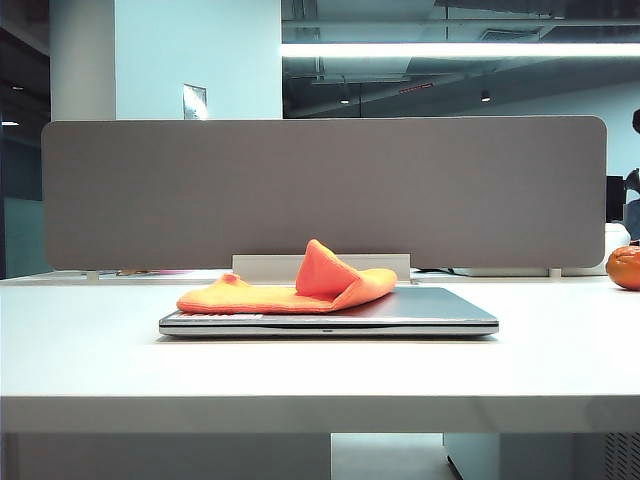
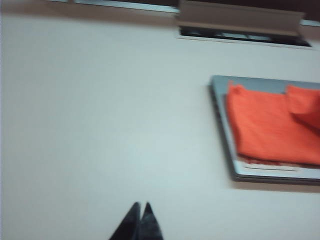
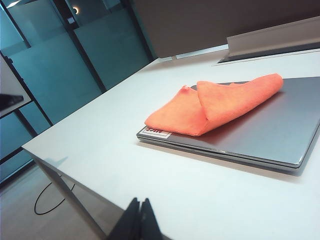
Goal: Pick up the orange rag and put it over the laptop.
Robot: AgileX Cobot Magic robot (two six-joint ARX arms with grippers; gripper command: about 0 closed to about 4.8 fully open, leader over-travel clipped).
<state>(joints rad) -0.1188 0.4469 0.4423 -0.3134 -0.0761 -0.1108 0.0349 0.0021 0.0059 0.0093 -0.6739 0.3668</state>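
Observation:
The orange rag lies on the closed silver-grey laptop, covering the lid's left part, with one corner folded up into a peak. In the left wrist view the rag and the laptop sit well off to the side of my left gripper, which is shut and empty over bare white table. My right gripper is also shut with nothing in it, hanging by the table's edge, apart from the rag and the laptop. Neither gripper shows in the exterior view.
A grey partition screen stands behind the laptop along the white table. A round glossy orange fruit sits at the far right. A cable slot runs along the table's back. The floor lies below the table's edge.

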